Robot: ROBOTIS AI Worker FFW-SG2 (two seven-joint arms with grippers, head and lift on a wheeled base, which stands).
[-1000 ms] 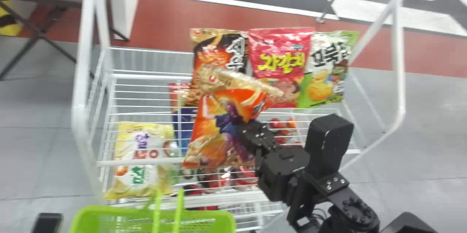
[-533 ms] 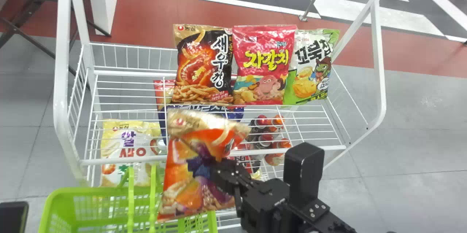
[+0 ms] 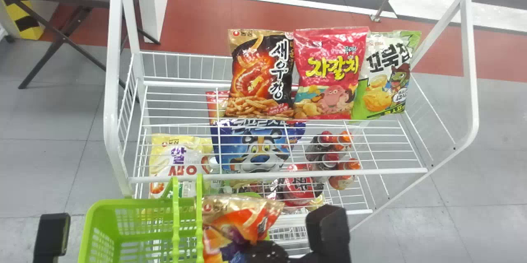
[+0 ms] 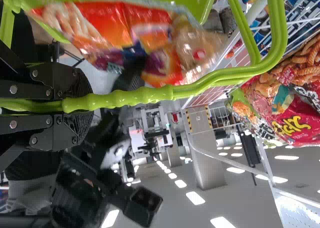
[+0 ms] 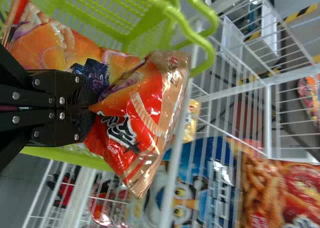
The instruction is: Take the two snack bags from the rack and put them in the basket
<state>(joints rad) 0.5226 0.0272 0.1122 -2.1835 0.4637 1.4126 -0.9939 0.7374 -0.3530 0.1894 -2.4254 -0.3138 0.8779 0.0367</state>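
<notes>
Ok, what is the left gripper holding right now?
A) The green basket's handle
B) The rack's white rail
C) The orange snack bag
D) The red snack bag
A: the left gripper is closed on the green handle, which runs out from between its fingers.

orange bag [image 3: 236,222] lowered, now at basket [image 3: 136,203]

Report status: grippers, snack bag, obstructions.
Left gripper clamped on basket handle. Right gripper clamped on orange snack bag, by basket's rim. Raised handle might snag it.
</notes>
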